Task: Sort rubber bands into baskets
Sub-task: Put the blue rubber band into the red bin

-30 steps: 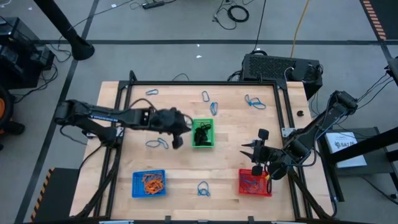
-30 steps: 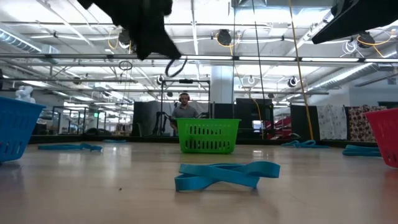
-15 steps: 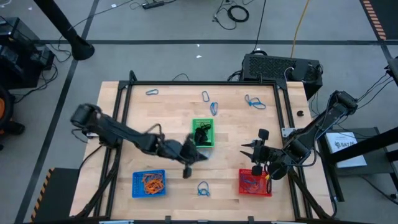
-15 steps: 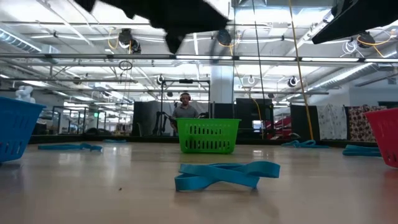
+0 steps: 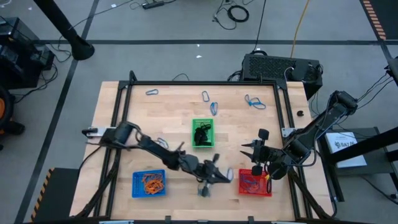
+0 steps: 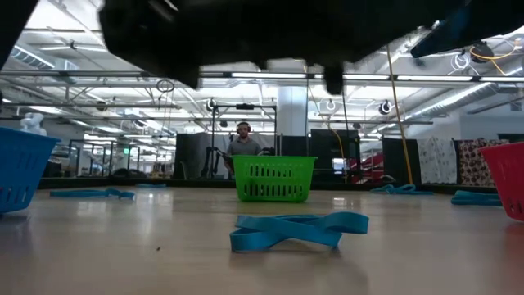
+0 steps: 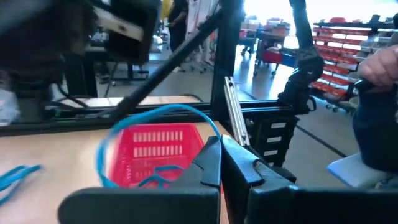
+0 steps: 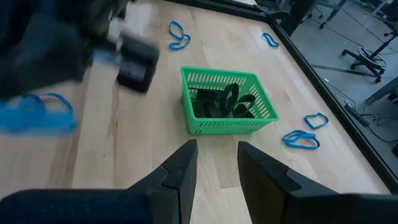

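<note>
My left gripper [image 5: 225,177] reaches across the table's near side. It is shut on a blue rubber band [image 7: 155,115], just left of the red basket [image 5: 255,183], which holds blue bands. The green basket [image 5: 203,133] holds black bands and the blue basket [image 5: 148,183] holds orange ones. Another blue band [image 6: 295,229] lies flat on the table under my left arm. Several more blue bands [image 5: 214,107] lie near the far edge. My right gripper [image 5: 249,151] hangs open above the red basket's far left corner, with nothing between its fingers. My left gripper pinches the blue rubber band between its two shut fingers at one spot on the loop [image 7: 213,132]. The fingers lie level and point toward the table's right side and the red basket. The rest of the loop stands out open beyond the fingertips, clear of the table.
A black metal frame [image 5: 124,99] borders the wooden table. A black box [image 5: 280,67] stands beyond the far right corner. A person [image 6: 243,141] sits far back in the room. A blue rubber band lies between the blue and red baskets.
My left gripper has swept from beside the green basket's left side toward the table's near edge and right, sinking a little and tipping from pointing down to level. It has stayed shut. It now stands next to the red basket.
</note>
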`<state>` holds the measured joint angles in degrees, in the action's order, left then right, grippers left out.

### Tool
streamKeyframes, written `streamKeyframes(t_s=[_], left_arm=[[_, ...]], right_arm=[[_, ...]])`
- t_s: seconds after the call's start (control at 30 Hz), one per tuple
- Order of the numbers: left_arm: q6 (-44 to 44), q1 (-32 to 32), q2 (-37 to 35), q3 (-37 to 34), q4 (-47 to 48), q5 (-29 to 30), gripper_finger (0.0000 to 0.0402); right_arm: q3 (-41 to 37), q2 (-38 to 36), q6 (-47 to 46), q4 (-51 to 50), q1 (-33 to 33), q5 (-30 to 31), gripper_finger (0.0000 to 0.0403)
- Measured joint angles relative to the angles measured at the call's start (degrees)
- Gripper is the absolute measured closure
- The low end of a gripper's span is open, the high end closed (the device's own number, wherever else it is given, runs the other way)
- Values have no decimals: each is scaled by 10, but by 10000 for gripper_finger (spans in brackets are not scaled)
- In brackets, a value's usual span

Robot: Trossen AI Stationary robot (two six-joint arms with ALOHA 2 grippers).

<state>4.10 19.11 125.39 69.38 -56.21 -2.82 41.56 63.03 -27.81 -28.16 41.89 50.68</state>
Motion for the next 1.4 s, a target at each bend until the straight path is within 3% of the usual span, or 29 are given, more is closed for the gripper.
streamKeyframes(t_s=[0.13,0.37,0.57,0.8,1.2,1.4], left_arm=[[0,-3,63,91,8,-1,400],[0,-11,141,244,118,-1,400],[-1,-11,188,328,204,-1,400],[-1,-11,196,335,229,17,394],[-4,-14,196,337,275,25,282],[-4,-15,195,352,309,26,263]], right_arm=[[0,0,0,0,0,0,293],[0,0,0,-9,0,0,293],[0,0,0,-10,0,0,293],[0,0,0,-8,0,0,293],[0,0,0,-7,0,0,293],[0,0,0,-8,0,0,293]])
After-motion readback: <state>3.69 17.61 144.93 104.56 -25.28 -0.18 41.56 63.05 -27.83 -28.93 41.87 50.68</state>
